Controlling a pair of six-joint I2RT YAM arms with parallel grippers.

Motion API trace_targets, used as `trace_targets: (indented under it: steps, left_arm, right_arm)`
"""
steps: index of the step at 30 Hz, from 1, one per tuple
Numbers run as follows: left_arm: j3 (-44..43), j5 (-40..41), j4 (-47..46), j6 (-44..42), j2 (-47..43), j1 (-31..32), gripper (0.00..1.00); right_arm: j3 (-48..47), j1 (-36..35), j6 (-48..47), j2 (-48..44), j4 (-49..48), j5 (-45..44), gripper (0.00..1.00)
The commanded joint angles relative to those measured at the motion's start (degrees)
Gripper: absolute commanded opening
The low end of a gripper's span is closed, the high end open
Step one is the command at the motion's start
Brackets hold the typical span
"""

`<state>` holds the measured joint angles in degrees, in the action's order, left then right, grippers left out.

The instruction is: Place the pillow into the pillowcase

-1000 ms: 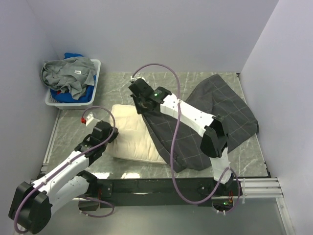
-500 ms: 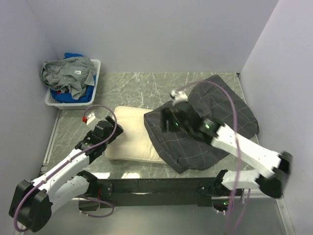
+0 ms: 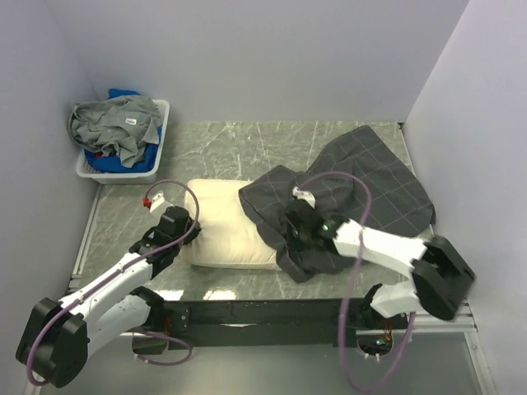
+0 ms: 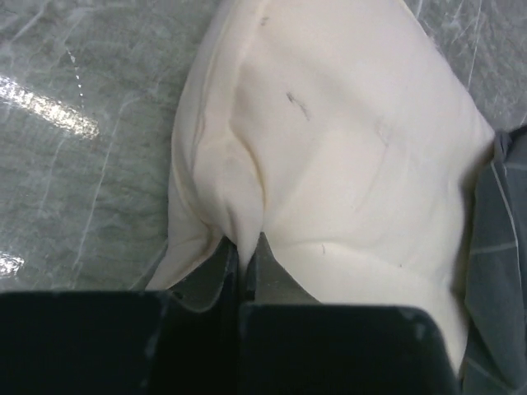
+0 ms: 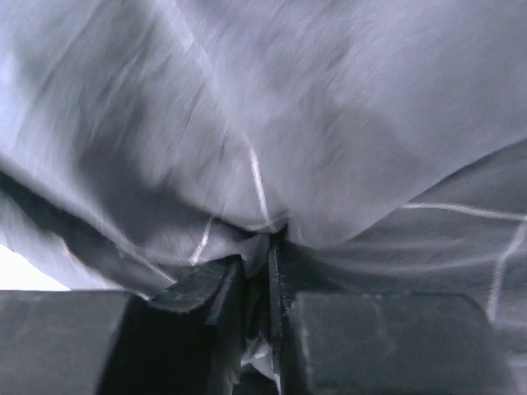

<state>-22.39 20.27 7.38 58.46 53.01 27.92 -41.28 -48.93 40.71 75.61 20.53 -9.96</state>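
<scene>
Clamping the pillow (image 4: 346, 148) at its left edge is the left pincer (image 4: 245, 255); right pincer (image 5: 263, 255) nips the pillowcase (image 5: 329, 123) fold

Your right gripper (image 3: 295, 232) has swung back from its far reach beyond the pillow (image 3: 224, 226). It now sits low toward the near edge, pinching a fold of the pillowcase (image 3: 375, 185), whose left part has bunched into rumpled folds.

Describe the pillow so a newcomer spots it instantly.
On the marble table, look just left of centre. The pillow is the plump rectangle there; it is plain cream, while the pillowcase overlapping its right end is dark with a pale grid.
</scene>
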Motion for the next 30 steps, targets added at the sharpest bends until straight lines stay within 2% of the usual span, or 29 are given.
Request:
trace_targets:
  steps: [1, 4, 7, 9, 10, 11, 13, 14, 15, 17, 21, 23, 25, 27, 30]
  left_arm:
    - [2.88, -5.15, 0.19, 0.60, -2.90, 0.29, 0.01]
    - [4.11, -5.07, 0.09, 1.31, -3.97, 0.29, 0.01]
    - [4.11, -4.98, -0.43, 0.79, -2.84, 0.29, 0.03]
    - [3.06, -5.42, -0.44, 0.08, -1.69, 0.29, 0.31]
    - [1.40, -4.55, 0.09, -1.66, -1.69, 0.38, 0.48]
    - [0.43, -3.58, 2.44, -2.46, -1.86, 0.38, 0.70]
    - [-2.11, -1.13, 4.13, -5.35, -4.66, 0.38, 0.81]
    - [-2.91, -0.94, 4.92, -6.33, -5.81, 0.38, 0.88]
    - [-3.70, -1.11, 5.01, -9.03, -7.82, 0.47, 0.90]
    - [-6.95, -2.16, 5.63, -11.25, -8.71, 1.08, 0.93]
    - [-13.72, 0.02, 8.43, -15.38, -2.95, 7.22, 0.94]
    - [-17.58, 3.52, 9.84, -16.44, 1.02, 13.45, 0.99]
    - [-23.27, 8.79, 15.63, -17.41, 8.13, 20.37, 0.99]
    - [-27.07, 16.16, 19.85, -17.50, 14.27, 24.18, 0.99]
    - [-33.22, 19.79, 24.52, -17.85, 18.60, 29.80, 0.99]
  right_arm:
    - [-13.68, 6.64, -6.06, 13.57, -7.63, 2.48, 0.17]
    - [-25.55, 7.97, -8.97, 21.57, -3.50, 1.27, 0.15]
    - [-32.44, 8.85, -10.91, 24.13, -0.86, 0.73, 0.24]
    - [-33.69, 9.37, -12.31, 23.53, 1.16, -0.32, 0.39]
    - [-33.08, 9.29, -12.93, 20.83, 1.35, -2.15, 0.53]
    - [-31.95, 9.29, -13.37, 18.97, 1.26, -3.13, 0.60]
    - [-26.77, 9.29, -13.73, 11.45, 0.21, -4.10, 0.71]
    - [-24.75, 9.29, -13.38, 8.79, -0.31, -4.11, 0.71]
    - [-20.29, 9.29, -13.11, 3.54, -1.71, -4.02, 0.71]
    - [-15.61, 9.29, -12.24, -1.24, -3.21, -4.54, 0.72]
    - [-2.97, 9.38, -12.75, -10.20, -9.61, -3.15, 0.79]
    - [1.43, 9.73, -13.55, -11.45, -11.82, -1.48, 0.80]
    - [3.47, 9.64, -13.90, -12.07, -14.29, -0.68, 0.80]
    - [5.85, 9.82, -14.78, -11.72, -16.83, 0.54, 0.80]
    - [6.91, 10.43, -15.22, -10.41, -17.46, -0.93, 0.79]
